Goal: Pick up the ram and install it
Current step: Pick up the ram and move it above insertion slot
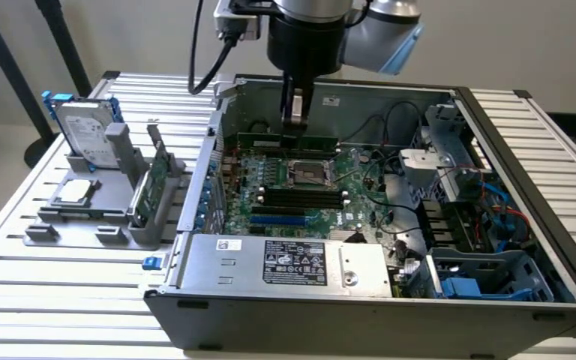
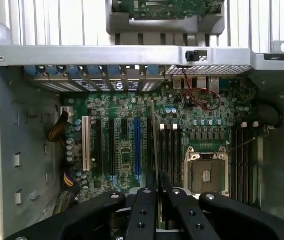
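The ram (image 1: 260, 140), a long thin green stick, hangs level inside the open computer case, above the motherboard (image 1: 268, 169). My gripper (image 1: 295, 129) comes straight down from above and is shut on the stick's middle. In the wrist view the ram (image 2: 155, 145) appears edge-on as a thin line running out from between my black fingers (image 2: 143, 210). It lines up beside the black slots (image 2: 168, 150) next to the empty processor socket (image 2: 205, 172). In the exterior view those black slots (image 1: 303, 197) lie nearer the case's front than the held stick.
A grey holder (image 1: 108, 217) on the exterior view's left carries a hard drive (image 1: 86, 131), a silver processor chip (image 1: 76, 191) and a taller green card (image 1: 148, 187). The power supply (image 1: 288, 262) fills the case front. Cables and a drive cage (image 1: 458, 217) crowd the right side.
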You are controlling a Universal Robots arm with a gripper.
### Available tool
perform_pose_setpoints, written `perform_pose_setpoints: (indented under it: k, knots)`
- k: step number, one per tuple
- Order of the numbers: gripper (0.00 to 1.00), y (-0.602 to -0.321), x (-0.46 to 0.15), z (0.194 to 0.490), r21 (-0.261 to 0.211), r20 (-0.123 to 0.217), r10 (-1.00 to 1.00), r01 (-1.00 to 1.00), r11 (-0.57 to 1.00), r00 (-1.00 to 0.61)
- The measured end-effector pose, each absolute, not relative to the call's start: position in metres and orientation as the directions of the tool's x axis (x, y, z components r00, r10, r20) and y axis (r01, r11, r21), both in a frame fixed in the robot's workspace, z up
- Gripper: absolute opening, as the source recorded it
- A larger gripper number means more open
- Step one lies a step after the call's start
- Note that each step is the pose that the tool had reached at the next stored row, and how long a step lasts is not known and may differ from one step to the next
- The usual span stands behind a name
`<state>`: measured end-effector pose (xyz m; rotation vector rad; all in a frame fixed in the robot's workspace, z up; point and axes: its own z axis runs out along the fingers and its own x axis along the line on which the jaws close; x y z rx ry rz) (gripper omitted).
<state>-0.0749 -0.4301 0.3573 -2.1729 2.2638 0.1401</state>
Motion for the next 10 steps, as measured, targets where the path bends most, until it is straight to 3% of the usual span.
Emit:
perform_pose_setpoints:
  k: [10]
  knots:
    - [0.14, -0.394, -0.057, 0.346, 0.063, -0.035, -0.998, -0.997, 0.041, -0.043]
